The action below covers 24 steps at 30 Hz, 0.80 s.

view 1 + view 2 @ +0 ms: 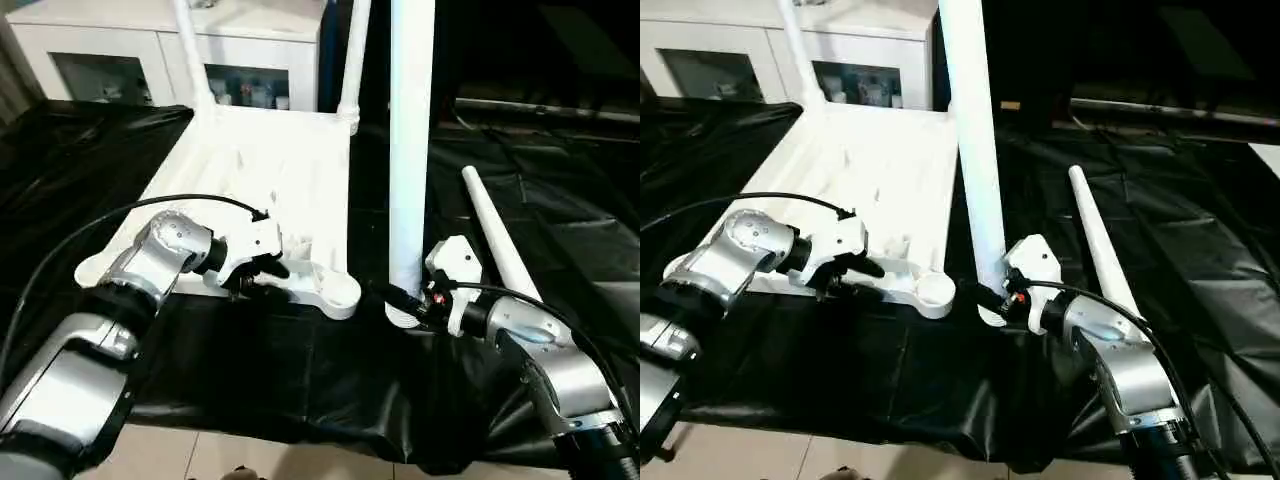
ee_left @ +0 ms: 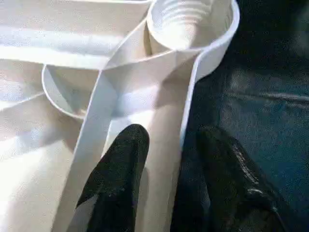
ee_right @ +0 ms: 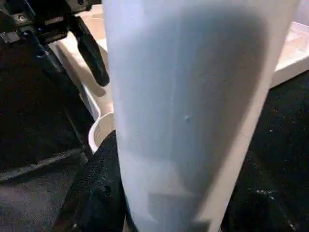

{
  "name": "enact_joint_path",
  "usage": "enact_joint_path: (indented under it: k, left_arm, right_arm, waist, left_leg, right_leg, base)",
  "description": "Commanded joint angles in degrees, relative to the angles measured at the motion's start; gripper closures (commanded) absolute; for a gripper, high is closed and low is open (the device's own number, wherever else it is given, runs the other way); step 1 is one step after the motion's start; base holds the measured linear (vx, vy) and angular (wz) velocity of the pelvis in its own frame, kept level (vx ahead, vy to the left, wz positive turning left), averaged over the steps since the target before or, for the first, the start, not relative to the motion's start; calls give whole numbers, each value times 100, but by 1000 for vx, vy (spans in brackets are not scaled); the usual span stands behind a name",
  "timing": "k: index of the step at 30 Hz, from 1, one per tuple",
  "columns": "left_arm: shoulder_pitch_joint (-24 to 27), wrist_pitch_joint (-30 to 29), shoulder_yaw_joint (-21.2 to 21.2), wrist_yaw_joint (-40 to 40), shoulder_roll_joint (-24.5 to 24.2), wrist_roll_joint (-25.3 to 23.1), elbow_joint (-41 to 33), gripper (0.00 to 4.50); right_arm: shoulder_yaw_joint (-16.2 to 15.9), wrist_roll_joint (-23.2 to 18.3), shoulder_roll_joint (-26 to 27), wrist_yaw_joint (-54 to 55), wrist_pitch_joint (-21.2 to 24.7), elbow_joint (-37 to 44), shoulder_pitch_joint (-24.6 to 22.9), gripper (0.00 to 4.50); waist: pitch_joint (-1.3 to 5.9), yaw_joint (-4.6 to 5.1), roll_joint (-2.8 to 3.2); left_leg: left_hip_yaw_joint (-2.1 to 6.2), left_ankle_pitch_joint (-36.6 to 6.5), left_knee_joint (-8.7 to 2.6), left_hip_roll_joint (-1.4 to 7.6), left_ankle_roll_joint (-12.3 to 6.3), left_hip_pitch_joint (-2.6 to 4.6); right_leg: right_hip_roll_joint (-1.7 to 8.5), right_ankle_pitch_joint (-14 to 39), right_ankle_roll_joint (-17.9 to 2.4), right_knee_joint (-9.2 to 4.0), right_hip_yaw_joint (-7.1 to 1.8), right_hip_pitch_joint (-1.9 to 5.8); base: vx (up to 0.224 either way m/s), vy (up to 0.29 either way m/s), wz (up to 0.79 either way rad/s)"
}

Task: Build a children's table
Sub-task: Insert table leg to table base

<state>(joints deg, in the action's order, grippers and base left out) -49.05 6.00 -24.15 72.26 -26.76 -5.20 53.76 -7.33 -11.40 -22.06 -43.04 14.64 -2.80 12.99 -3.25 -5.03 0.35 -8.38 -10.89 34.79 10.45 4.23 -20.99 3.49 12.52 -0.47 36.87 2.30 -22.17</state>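
Observation:
The white table top (image 1: 250, 170) lies underside up on a black cloth, with two legs (image 1: 190, 50) (image 1: 355, 60) standing in its far corner sockets. My left gripper (image 1: 262, 278) is at the near edge. Its fingers (image 2: 120, 159) straddle the rim beside the empty near-right socket (image 2: 186, 19), one inside and one outside, with a gap still showing. My right gripper (image 1: 400, 298) is shut on the lower end of a third leg (image 1: 410, 150). It holds that leg upright, with its lower end in the air above the cloth, just right of that socket (image 1: 340, 292). Another leg (image 1: 495, 240) lies on the cloth to the right.
The black cloth (image 1: 250, 370) covers the work surface, and its front edge hangs over a pale floor (image 1: 250, 460). A white cabinet (image 1: 120, 55) with glass doors stands behind the table top. The lying leg points away from me, close to my right forearm (image 1: 550, 360).

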Motion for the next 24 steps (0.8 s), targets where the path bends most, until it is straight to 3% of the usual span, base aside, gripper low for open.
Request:
enact_joint_path:
  k: [1,17,24]
  left_arm:
    - [-162,140,-80,69,7,-138,209,280]
    - [-434,497,81,130,190,-275,984,405]
    - [-371,405,178,402,274,-164,1048,444]
  right_arm:
    - [13,-6,-61,-37,-56,196,-62,257]
    - [-35,24,-103,-43,-51,332,-182,257]
    - [-60,27,-111,-54,-47,388,-197,257]
  waist:
    - [395,-8,73]
    - [379,-12,86]
    - [397,2,88]
  left_leg:
    - [18,-1005,-417,196,34,54]
    - [20,-1062,-432,210,18,52]
    - [20,-840,-427,209,-63,38]
  right_leg:
    - [421,18,-1448,-445,-260,343]
    - [440,58,-1526,-463,-264,345]
    - [438,-379,-1595,-437,-257,367]
  base:
    - [0,0,0]
    - [0,0,0]
    - [0,0,0]
